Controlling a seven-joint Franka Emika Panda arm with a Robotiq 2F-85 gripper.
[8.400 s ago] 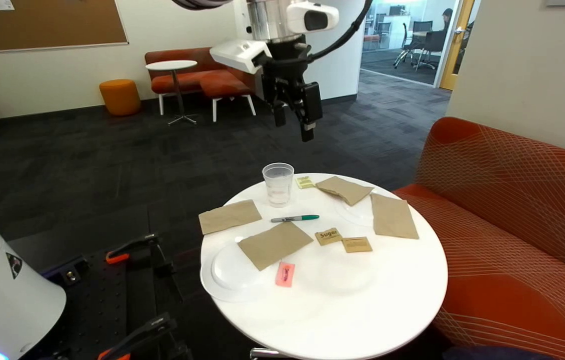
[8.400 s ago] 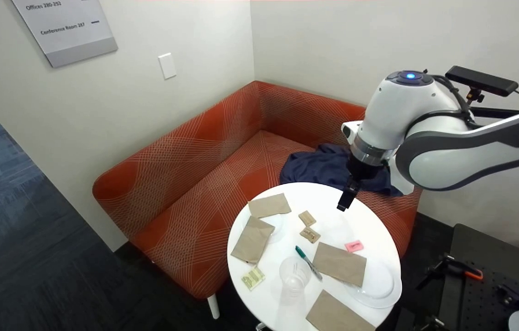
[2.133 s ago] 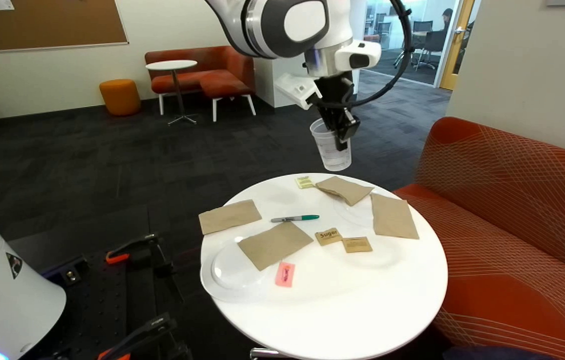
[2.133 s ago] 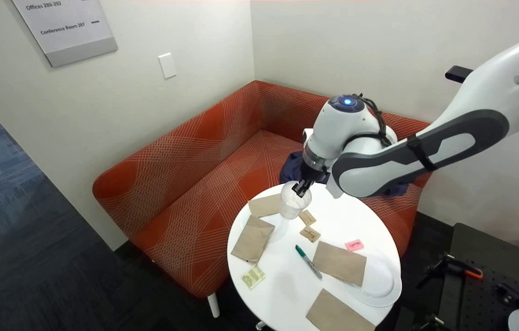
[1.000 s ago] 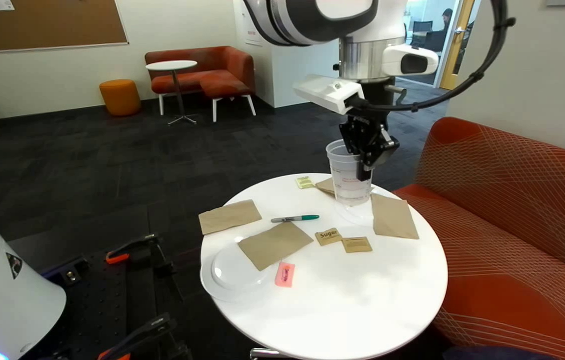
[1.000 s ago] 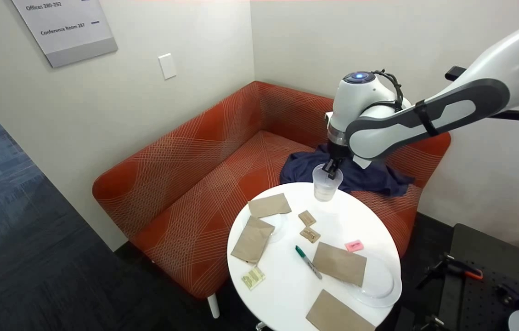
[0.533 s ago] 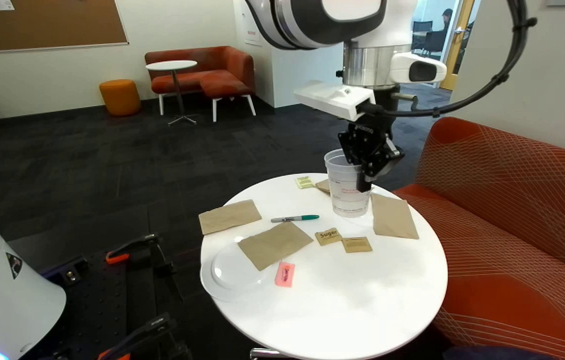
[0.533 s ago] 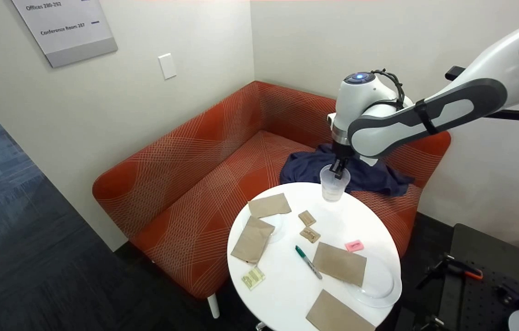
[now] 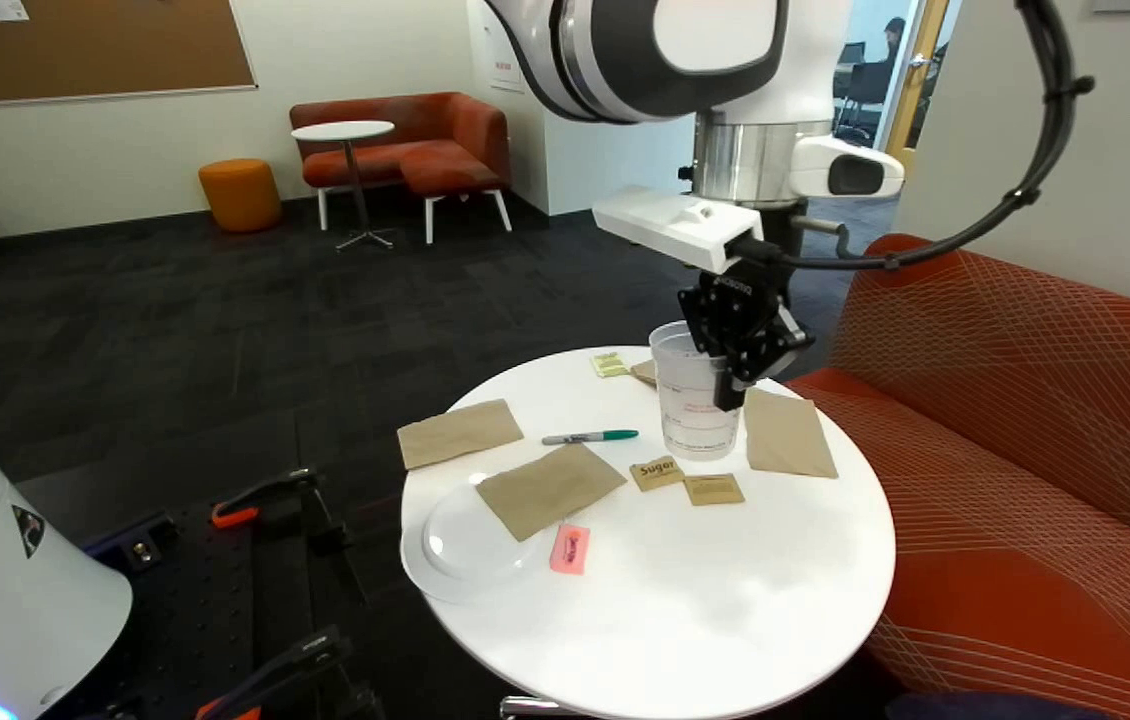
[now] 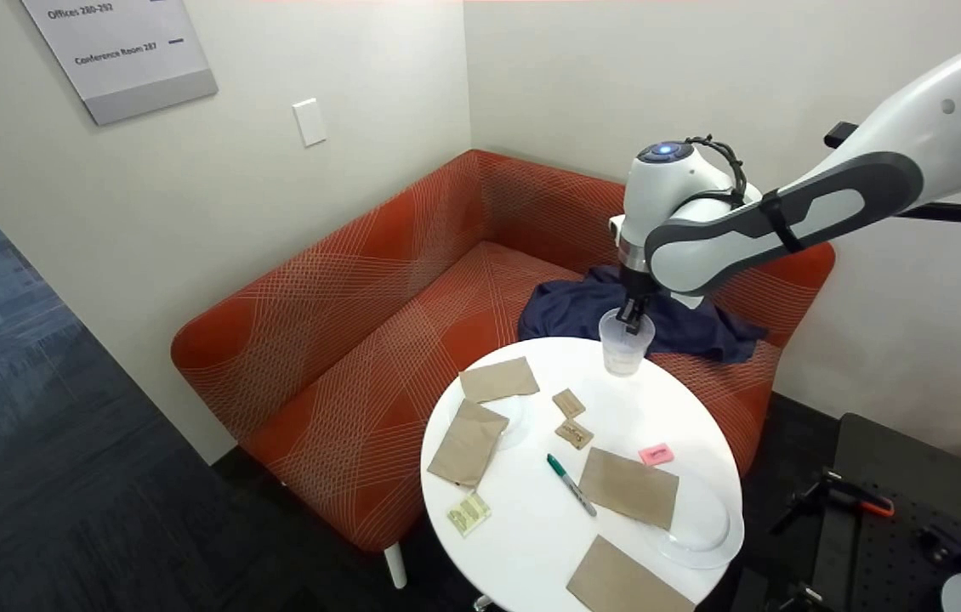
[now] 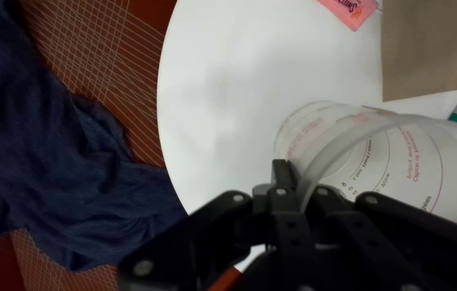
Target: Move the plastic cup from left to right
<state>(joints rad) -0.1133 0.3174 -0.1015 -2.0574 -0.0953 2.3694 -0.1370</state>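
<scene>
My gripper (image 9: 723, 386) is pinched on the wall of the cup (image 9: 690, 405); the wrist view shows one finger outside it, one inside, with the rim running between, so the gap is narrow and filled by plastic. I have the cup close to upright, mouth up, over the table (image 9: 775, 620) towards one o'clock in both exterior views. Its base appears just beside the sugar packet (image 9: 657, 473) in an exterior view, yet well apart from the same sugar packet (image 10: 574, 434) in an exterior view, so I read it as clear of the tabletop.

Taking the table as a dial in an exterior view, I see the yellow packet (image 9: 610, 364) at twelve and the pen (image 9: 590, 437) at eleven, its green end pointing to three. The tan packet (image 9: 714, 489) lies just beside the sugar packet, between three and four o'clock of it. A brown paper (image 9: 460, 432) lies at ten by the edge; a second paper (image 9: 551, 490), further in, overlaps the clear plate (image 9: 465, 560) at nine, with the pink packet (image 9: 570, 549) just beside that paper. A third paper (image 9: 790, 432) lies between one and two, and the cup partly hides a fourth paper (image 9: 643, 373).

In the wrist view the cup fills the three o'clock side, and the navy cloth (image 11: 70, 173) lies at nine on the red sofa (image 11: 91, 60).
</scene>
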